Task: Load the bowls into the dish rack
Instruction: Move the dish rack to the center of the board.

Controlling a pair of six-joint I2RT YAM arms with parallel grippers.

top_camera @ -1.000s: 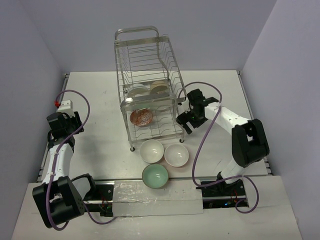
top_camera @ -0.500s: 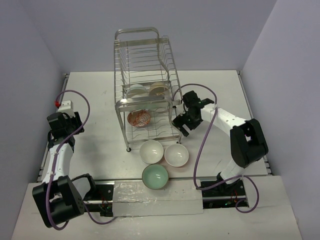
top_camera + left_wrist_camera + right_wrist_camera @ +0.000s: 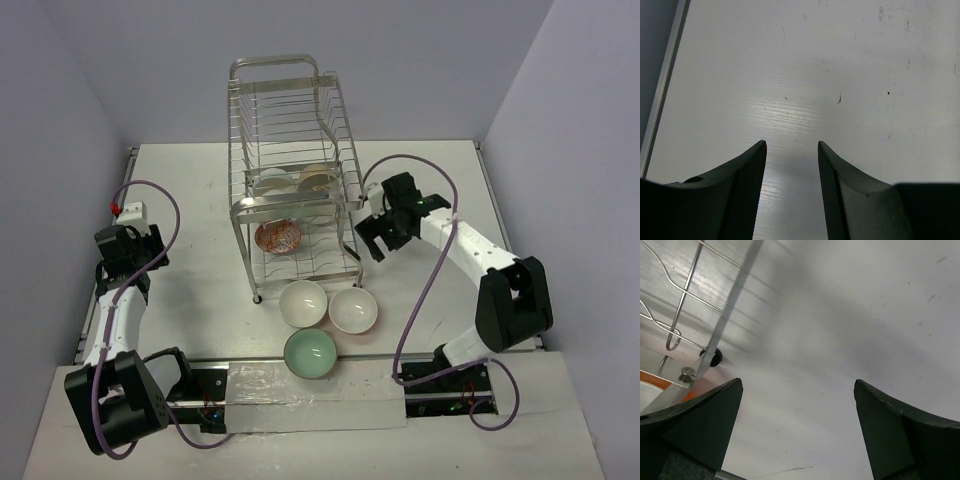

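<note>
Right tool (jaws apart) beside upright dish rack, lengthwise near-to-far.

The silver wire dish rack stands upright at mid-table, two tiers tall, with a loop handle at each end. Inside it, near the front, lies an orange-red patterned bowl. Farther back, seen through the wires, two pale bowls sit side by side. Just in front of the rack, two white bowls stand upright side by side, and a mint green bowl stands close before them.
</note>
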